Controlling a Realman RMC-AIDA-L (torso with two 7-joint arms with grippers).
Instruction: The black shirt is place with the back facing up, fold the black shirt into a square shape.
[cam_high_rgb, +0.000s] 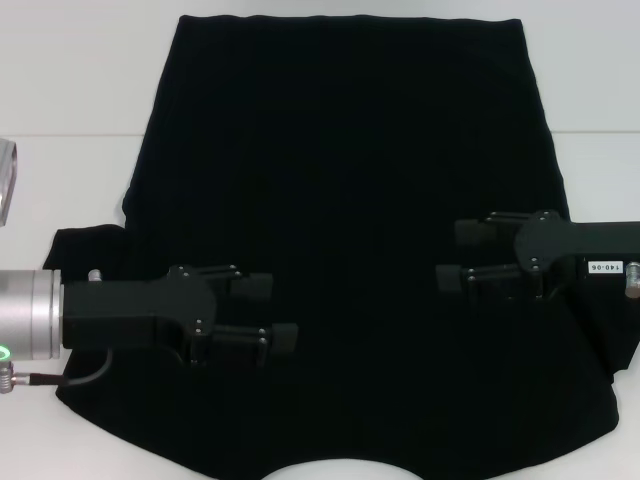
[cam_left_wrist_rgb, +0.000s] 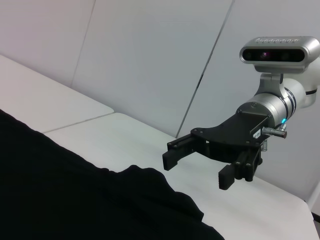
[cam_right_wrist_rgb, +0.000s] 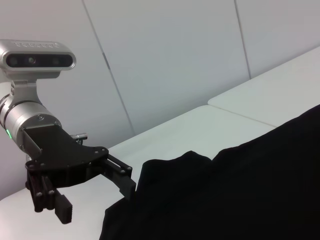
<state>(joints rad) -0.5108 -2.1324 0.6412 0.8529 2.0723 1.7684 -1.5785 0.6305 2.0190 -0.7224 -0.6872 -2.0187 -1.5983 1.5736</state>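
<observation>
The black shirt (cam_high_rgb: 340, 230) lies spread flat on the white table (cam_high_rgb: 70, 180), unfolded, neckline at the near edge. Over it the left gripper (cam_high_rgb: 272, 312) and the right gripper (cam_high_rgb: 462, 256) hover, both with fingers parted and holding nothing, tips facing each other. Descending here mid-cloth, I'd expect them to bunch fabric rather than catch an edge, skewing the fold.

A white worktop (cam_high_rgb: 70, 180) fills the scene, with a thin seam running across it where two sections meet. Behind it stands a pale grey wall (cam_left_wrist_rgb: 150, 55) of large panels divided by dark, narrow joints. The light is even and soft.
</observation>
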